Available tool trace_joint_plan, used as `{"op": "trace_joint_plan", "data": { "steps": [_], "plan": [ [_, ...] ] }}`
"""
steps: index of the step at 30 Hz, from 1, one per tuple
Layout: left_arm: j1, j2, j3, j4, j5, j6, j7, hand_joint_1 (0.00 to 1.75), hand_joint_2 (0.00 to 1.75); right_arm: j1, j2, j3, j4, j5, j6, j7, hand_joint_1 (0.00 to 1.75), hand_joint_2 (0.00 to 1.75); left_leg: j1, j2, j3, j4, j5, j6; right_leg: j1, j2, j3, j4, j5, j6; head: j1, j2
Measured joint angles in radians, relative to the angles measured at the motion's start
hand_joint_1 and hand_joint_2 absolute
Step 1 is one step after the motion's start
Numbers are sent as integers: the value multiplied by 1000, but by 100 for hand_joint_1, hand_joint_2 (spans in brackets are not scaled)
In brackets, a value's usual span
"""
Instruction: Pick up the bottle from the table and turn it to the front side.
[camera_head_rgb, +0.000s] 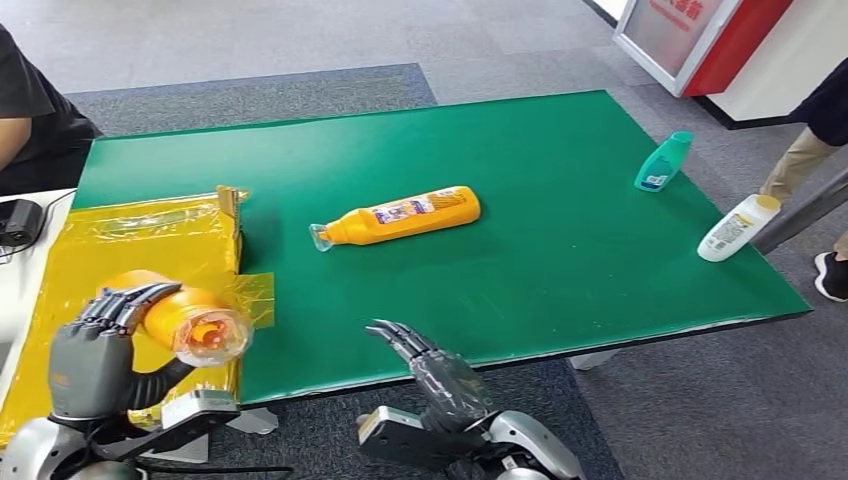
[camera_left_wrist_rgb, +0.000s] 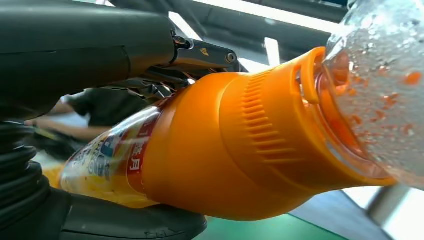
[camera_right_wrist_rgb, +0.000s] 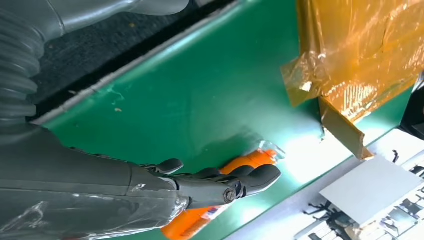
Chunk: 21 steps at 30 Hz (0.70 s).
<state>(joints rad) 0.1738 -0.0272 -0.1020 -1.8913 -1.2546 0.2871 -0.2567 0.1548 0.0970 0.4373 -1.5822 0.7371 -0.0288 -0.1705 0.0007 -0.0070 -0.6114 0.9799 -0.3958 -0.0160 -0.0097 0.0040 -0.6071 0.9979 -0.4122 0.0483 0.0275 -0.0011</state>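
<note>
Left hand: my left hand (camera_head_rgb: 95, 350) was wrapped round an orange bottle (camera_head_rgb: 185, 315), holding it up over the yellow sheet (camera_head_rgb: 120, 240) with its clear cap end toward me.
Grip: in the left wrist view the fingers (camera_left_wrist_rgb: 85, 50) and thumb lay on the bottle's smooth body, near its label.
Right hand: my right hand (camera_head_rgb: 430, 365) hung at the near edge of the green worktop (camera_head_rgb: 560, 250), fingers apart, holding nothing.
Other bottle: a second orange bottle (camera_head_rgb: 400, 215) lay flat on its side in the middle of the worktop.
Risk: I thought the bottle could slip or roll in my fingers when I turned it, because it is round and smooth.
Risk two: if it dropped, it might roll off the near edge.
</note>
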Motion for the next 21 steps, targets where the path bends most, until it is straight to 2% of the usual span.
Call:
{"op": "trace_joint_plan", "data": {
  "steps": [6,14,21],
  "plan": [
    [-51,69,55,108,-220,7,150,146,175,47,-40,33,-4,-63,-8,2,0,175,0,0,0,0,0,0,0,0,0,0,0,0,0,0],
    [-100,118,114,276,-302,-1,234,149,175,52,-85,68,0,-135,-16,2,0,175,0,0,0,0,0,0,0,0,-1,0,0,0,0,0],
    [-163,158,79,378,-313,-18,365,147,175,33,-105,102,24,-168,-3,-6,0,175,0,0,0,0,0,0,0,0,-1,0,0,0,0,0]
  ]
}}
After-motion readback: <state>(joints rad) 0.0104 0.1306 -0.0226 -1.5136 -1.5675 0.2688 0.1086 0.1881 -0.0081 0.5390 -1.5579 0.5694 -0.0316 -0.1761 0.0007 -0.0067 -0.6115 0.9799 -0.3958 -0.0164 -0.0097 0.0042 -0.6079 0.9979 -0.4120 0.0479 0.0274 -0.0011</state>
